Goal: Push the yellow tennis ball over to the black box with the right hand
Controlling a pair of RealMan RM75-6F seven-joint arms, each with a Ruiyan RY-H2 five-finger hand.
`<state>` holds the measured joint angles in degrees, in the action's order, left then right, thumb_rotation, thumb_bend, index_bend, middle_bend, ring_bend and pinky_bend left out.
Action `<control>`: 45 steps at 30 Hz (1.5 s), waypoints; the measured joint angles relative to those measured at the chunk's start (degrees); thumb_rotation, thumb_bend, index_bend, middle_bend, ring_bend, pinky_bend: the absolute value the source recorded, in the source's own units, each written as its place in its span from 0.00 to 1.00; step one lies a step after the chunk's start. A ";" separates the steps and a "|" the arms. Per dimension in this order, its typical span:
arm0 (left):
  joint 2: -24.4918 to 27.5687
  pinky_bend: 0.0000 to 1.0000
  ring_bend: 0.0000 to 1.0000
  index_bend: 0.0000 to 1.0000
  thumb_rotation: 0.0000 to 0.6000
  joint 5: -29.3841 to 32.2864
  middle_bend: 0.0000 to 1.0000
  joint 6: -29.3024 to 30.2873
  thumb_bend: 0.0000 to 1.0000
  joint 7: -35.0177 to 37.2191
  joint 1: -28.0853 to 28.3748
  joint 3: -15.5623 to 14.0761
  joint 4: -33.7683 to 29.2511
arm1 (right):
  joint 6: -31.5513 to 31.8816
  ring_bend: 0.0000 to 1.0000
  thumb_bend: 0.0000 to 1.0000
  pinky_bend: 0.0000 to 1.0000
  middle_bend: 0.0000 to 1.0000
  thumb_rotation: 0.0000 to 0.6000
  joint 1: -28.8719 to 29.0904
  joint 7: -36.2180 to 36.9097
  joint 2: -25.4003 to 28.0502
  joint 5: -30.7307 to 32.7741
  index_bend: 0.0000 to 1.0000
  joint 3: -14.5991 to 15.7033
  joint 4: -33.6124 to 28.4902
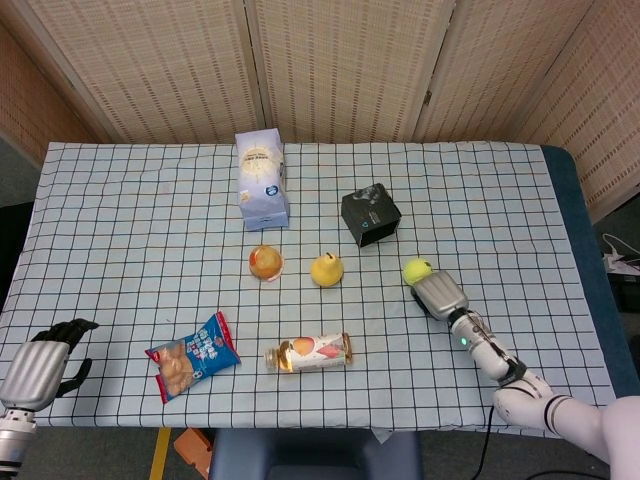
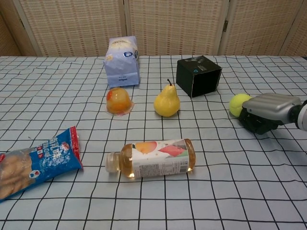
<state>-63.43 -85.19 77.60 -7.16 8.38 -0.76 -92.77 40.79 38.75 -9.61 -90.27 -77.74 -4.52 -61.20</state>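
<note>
toward the right side of the counter (image 1: 500,200), the yellow tennis ball (image 1: 417,270) sits touching the far-left face of the right hand (image 1: 440,296), whose fingers are curled under with nothing in them. the black box (image 1: 370,214) lies beyond the ball, up and to the left, near but apart, so ball sits between hand and box, roughly in line. the left hand (image 1: 38,365), fingers loosely curled and empty, rests at the near-left corner, well apart.

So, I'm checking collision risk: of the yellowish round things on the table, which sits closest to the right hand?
The tennis ball, right against the right hand. The pear and the jelly cup sit farther left, apart from it.
</note>
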 measured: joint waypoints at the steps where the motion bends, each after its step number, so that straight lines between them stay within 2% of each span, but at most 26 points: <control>1: -0.01 0.38 0.23 0.27 1.00 -0.03 0.24 -0.03 0.42 -0.01 0.02 -0.02 0.00 | -0.11 0.77 0.92 1.00 0.92 1.00 0.26 0.21 -0.09 0.00 1.00 -0.10 0.19; 17: 0.11 0.38 0.23 0.27 1.00 0.01 0.24 -0.57 0.42 -0.96 0.22 -0.26 -0.27 | -2.27 0.77 0.92 1.00 0.92 1.00 4.47 4.38 -2.10 0.41 1.00 -1.76 4.82; 33: 0.06 0.38 0.23 0.27 1.00 -0.49 0.24 -0.60 0.42 -1.11 0.26 -0.56 -0.21 | -3.18 0.77 0.92 1.00 0.92 1.00 7.68 12.66 -6.29 -1.61 1.00 -1.76 14.59; 45: 0.17 0.38 0.23 0.27 1.00 0.04 0.24 -0.71 0.42 -0.79 0.26 -0.40 -0.17 | -4.80 0.77 0.92 1.00 0.92 1.00 10.58 17.51 -7.80 -3.26 1.00 -1.46 17.78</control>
<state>-63.26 -85.15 76.89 -7.95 8.64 -1.17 -92.93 35.99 49.34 7.90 -98.07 -81.00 -5.97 -43.41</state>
